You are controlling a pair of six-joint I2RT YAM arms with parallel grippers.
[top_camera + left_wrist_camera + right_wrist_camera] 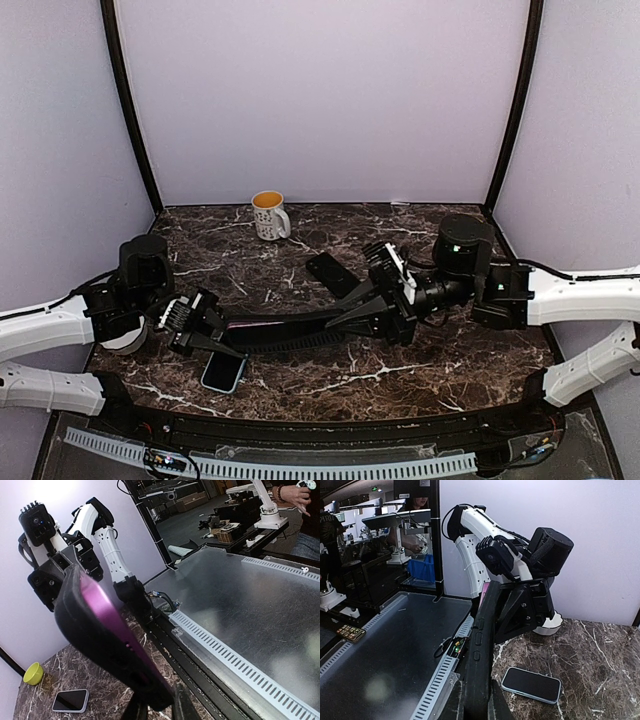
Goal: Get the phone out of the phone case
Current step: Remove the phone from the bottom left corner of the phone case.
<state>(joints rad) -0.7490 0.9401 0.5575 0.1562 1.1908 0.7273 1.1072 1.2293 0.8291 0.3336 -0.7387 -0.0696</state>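
A black phone case (300, 326) with a purple phone inside it hangs edge-up above the table, stretched between both arms. My left gripper (215, 338) is shut on its left end and my right gripper (388, 305) is shut on its right end. In the left wrist view the case (85, 630) shows a purple strip (102, 612) along its edge, with my gripper (155, 707) clamped at its near end. In the right wrist view the case's buttoned edge (482, 645) rises from my gripper (477, 705).
A second phone in a light blue case (223, 372) lies screen-up on the marble near the front edge; it also shows in the wrist views (70, 700) (531, 684). A flat black slab (332, 274) lies mid-table. A white mug (269, 214) stands at the back.
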